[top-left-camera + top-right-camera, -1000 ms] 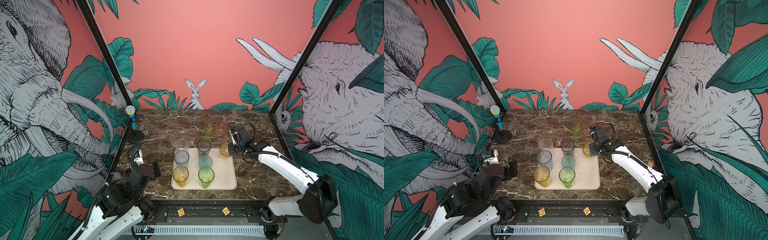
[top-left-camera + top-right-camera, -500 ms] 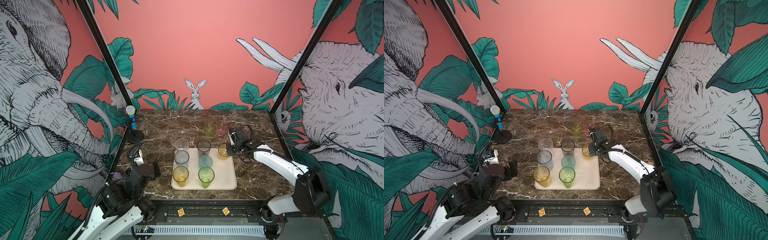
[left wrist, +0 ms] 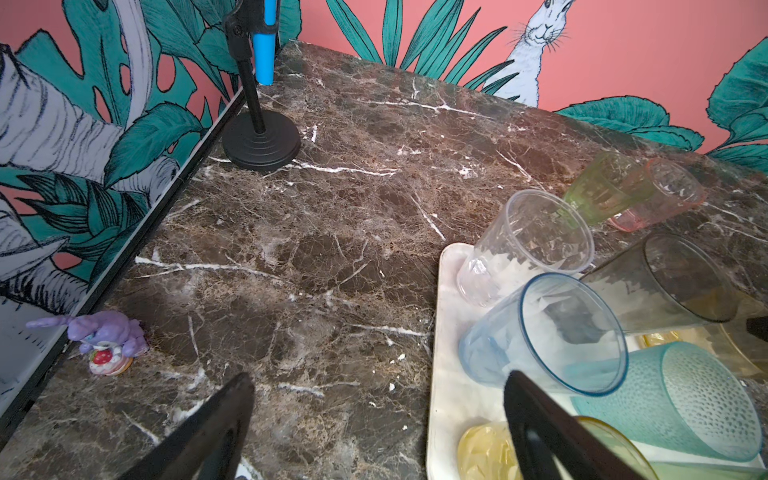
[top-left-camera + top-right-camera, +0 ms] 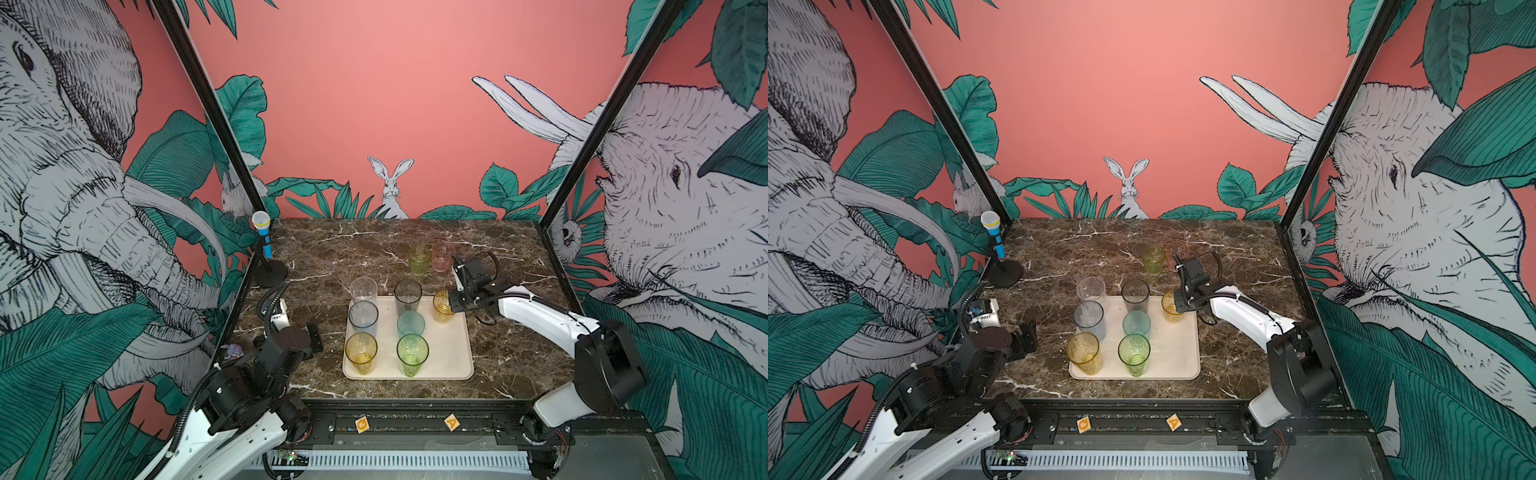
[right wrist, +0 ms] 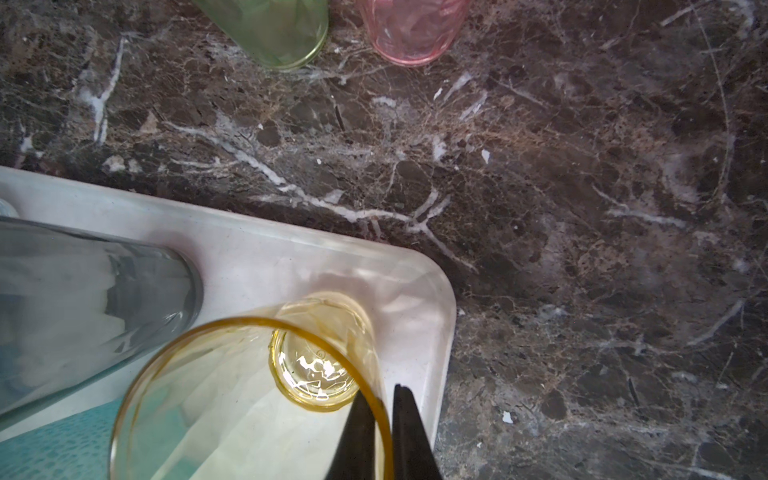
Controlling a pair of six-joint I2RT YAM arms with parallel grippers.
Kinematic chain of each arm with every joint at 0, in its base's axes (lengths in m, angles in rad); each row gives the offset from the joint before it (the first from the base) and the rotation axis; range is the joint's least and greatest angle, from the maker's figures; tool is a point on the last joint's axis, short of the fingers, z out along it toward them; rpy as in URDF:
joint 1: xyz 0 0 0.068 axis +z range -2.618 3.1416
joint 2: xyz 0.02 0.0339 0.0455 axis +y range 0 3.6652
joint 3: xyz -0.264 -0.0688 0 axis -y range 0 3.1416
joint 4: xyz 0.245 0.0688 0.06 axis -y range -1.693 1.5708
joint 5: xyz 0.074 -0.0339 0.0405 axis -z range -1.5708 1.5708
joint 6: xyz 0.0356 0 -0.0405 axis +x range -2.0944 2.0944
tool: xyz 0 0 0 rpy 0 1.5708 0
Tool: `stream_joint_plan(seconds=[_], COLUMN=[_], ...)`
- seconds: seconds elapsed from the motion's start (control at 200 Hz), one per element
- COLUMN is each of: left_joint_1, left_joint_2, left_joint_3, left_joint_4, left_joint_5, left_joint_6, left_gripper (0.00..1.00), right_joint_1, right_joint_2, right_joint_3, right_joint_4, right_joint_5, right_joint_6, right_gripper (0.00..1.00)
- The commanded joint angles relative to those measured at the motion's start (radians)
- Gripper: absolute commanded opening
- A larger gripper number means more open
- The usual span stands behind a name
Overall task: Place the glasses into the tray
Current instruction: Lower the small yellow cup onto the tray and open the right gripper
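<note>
Amber glass (image 4: 441, 306) moved in over tray (image 4: 449, 357) corner, right hand (image 5: 380, 395) pinching rim

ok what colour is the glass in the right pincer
Amber; the short glass shows best in the right wrist view.

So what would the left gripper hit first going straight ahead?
Probably the bare marble tabletop ahead of the left gripper. It might also clip the blue-grey tumbler on the tray; depth is unclear.

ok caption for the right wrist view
Right tool pinching the amber glass by its rim at the corner of the tray; green glass and pink glass on the marble beyond.
</note>
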Motion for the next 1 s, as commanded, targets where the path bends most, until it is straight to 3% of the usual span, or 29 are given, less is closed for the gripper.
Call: stream_joint_plan(seconds=[0.0, 0.145, 0.37, 0.595, 0.995], left_joint_1=[-0.003, -0.003, -0.002, -0.002, -0.002], left_joint_2=[0.008, 0.011, 0.015, 0.028, 0.032], left_joint_3=[-0.013, -0.015, -0.008, 0.001, 0.02], left_joint_4=[0.005, 0.005, 0.006, 0.011, 0.009], left_joint_5=[-0.007, -0.005, -0.008, -0.006, -0.02], left_joint_6=[-0.021, -0.021, -0.016, -0.014, -0.001], left_gripper=[0.95, 0.95, 0.95, 0.95, 0.95], right_joint_1=[-0.007, -0.006, -0.007, -0.007, -0.006], right_joint_2=[0.01, 0.02, 0.01, -0.023, -0.116], right_joint_3=[0.006, 0.002, 0.004, 0.027, 0.12], right_joint_4=[0.035, 0.037, 0.031, -0.001, -0.114], right_joint_5=[0.006, 0.008, 0.009, 0.003, -0.027], right_joint_6=[0.009, 0.006, -0.006, -0.013, -0.023], right_gripper=[0.04, 0.08, 0.28, 0.4, 0.44])
